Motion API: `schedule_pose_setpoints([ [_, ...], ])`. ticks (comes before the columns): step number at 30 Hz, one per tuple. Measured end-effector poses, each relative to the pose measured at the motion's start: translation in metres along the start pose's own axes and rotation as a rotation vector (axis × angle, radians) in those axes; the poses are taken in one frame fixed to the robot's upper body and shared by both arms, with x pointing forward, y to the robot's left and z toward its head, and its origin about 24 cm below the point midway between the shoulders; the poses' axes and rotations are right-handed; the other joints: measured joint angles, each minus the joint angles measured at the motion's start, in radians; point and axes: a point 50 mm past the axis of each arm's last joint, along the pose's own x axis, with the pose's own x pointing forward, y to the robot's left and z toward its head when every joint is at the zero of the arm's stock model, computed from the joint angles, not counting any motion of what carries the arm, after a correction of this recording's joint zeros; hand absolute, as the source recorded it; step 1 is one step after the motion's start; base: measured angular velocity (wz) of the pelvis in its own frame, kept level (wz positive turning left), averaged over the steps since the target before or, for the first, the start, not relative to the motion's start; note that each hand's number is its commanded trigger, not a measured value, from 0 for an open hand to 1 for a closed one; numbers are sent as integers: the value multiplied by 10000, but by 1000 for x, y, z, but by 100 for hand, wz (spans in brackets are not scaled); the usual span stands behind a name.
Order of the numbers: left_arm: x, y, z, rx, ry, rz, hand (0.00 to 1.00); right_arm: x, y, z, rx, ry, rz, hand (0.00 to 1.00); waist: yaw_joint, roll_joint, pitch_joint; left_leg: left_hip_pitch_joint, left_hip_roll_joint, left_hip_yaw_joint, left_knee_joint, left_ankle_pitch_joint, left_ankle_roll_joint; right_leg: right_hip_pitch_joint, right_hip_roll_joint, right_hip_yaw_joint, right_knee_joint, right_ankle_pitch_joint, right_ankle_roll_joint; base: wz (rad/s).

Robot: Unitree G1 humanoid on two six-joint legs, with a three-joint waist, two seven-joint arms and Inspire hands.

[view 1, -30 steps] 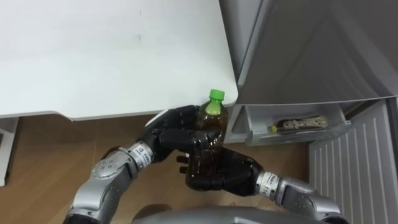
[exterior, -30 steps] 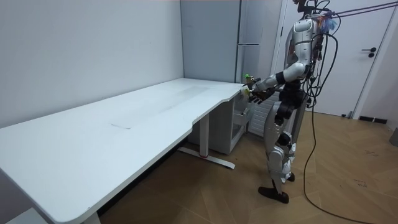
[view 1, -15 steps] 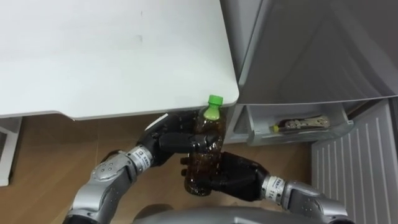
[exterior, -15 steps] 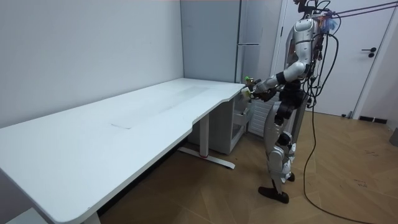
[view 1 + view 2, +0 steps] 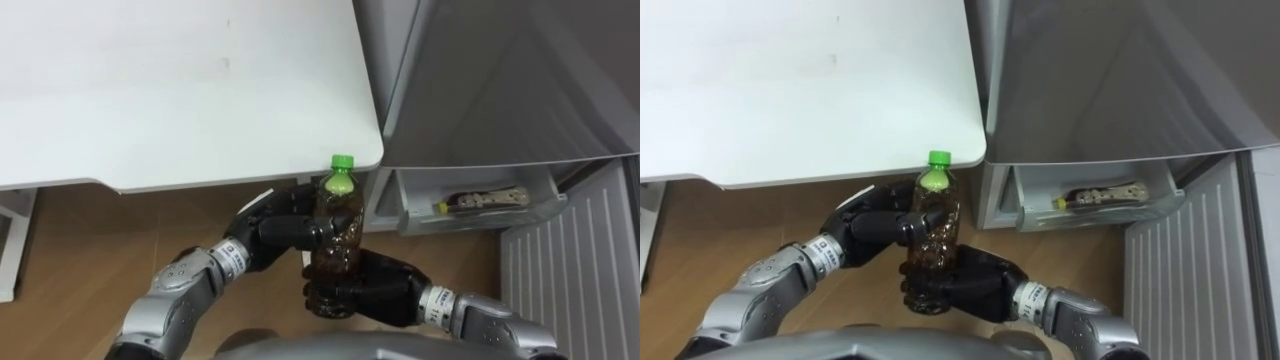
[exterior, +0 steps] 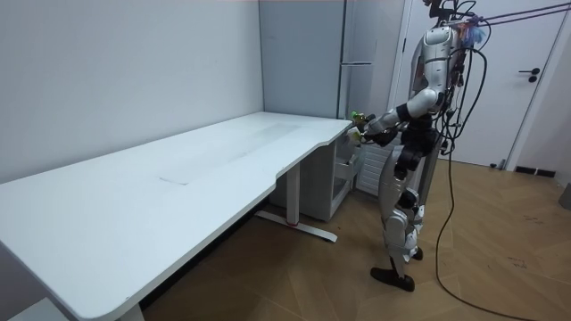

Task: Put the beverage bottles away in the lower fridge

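A brown tea bottle (image 5: 335, 232) with a green cap stands nearly upright just in front of the white desk's corner (image 5: 360, 150), held between both hands. My left hand (image 5: 270, 228) has its fingers curled round the bottle's upper body from the left. My right hand (image 5: 375, 290) wraps its lower half from below right. In the right eye view the bottle (image 5: 932, 235) sits between the left hand (image 5: 865, 232) and the right hand (image 5: 975, 283). In the room view I stand at the desk's far corner beside the grey fridge (image 6: 361, 53), bottle (image 6: 357, 117) at waist height.
The grey fridge (image 5: 480, 90) rises at the right. Below it an open white bin (image 5: 475, 205) holds a drink lying on its side (image 5: 480, 199). A ribbed white panel (image 5: 570, 260) stands at the lower right. Wooden floor lies beneath the hands.
The bottle has sunk slightly and shifted a little. My right hand has been closing round its lower part, while the left hand keeps its hold on the upper body.
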Motion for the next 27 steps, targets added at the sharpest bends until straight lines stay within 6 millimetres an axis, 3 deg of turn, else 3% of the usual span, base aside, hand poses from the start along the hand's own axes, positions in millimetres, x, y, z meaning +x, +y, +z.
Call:
schedule_pose_setpoints([
  [1, 0, 0, 0, 4, -8, -2, 0, 0, 0, 0, 1, 5, -3, 100, -6, -1, 0, 1, 1, 0, 4, 0, 0, 0, 0, -1, 5, 0, 0, 0],
  [10, 0, 0, 3, 65, -73, -21, 0, -2, -2, 0, 48, -3, -130, 100, 8, -24, -3, -18, 3, -3, 77, 0, 0, 4, 0, -8, 10, 1, -1, 0],
  [17, -2, -4, 20, 704, -533, -309, 0, -4, -4, 7, 280, -592, -167, 100, -33, -70, -16, 13, 3, -7, 153, -1, 1, 5, -3, 13, 25, 3, -4, 0],
  [22, -2, -6, 23, 801, -592, -398, 0, -7, -8, -2, 528, -305, -411, 100, -31, -175, 55, -18, 23, 24, 156, -2, 0, 1, 12, 46, 24, 22, -34, 0],
  [27, -4, -7, 30, 1117, -563, -479, 0, -8, -10, -4, 490, -231, -517, 100, -56, -161, 69, -195, 63, 39, 231, -6, 1, -163, 56, 103, 25, 72, -85, -2],
])
